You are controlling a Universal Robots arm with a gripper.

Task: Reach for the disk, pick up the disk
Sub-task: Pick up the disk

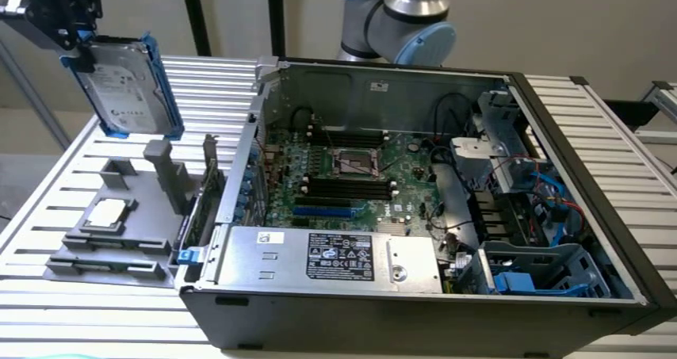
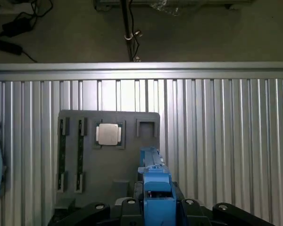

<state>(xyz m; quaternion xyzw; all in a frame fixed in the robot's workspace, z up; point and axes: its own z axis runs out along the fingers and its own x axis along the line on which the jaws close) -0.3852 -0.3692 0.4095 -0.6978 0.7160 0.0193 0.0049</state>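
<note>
Disk [image 1: 125, 85] is in the gripper [image 1: 76, 48], up in the air at the exterior view's upper left, off the table [image 1: 608, 149]. It hangs on edge, tilted a little, with the silver labelled face toward the exterior camera and blue rails down both long sides. We see the fingers clamped on its upper end. Its lower end sits close above the tall upright post of the grey tray [image 1: 127, 252]; we can't tell if there's a gap.

In the wrist view we look straight down the disk [image 2: 156, 188]. One blue rail runs end-on between the black fingers [image 2: 100, 209], and the gripper [image 2: 156, 214] is closed around it.

Below the disk the grey tray [image 2: 108, 165] lies flat on the slatted metal table [image 2: 226, 141]. The CPU chip [image 1: 106, 214] sits in its square pocket, seen in the wrist view as a silver square [image 2: 108, 134]. Two memory sticks [image 2: 62, 155] lie in the long slots beside the chip.

Just beside the tray, toward the exterior view's right, stands the open PC case [image 1: 423, 327], side panel off. Inside we see:
- motherboard [image 1: 349, 181] with an empty CPU socket
- silver power supply [image 1: 328, 256] with a black-and-white sticker, along the near edge
- blue drive caddy [image 1: 534, 276] in the near right corner, with cables above it

Robot arm's [image 1: 407, 14] grey and blue joint shows behind the case.
</note>
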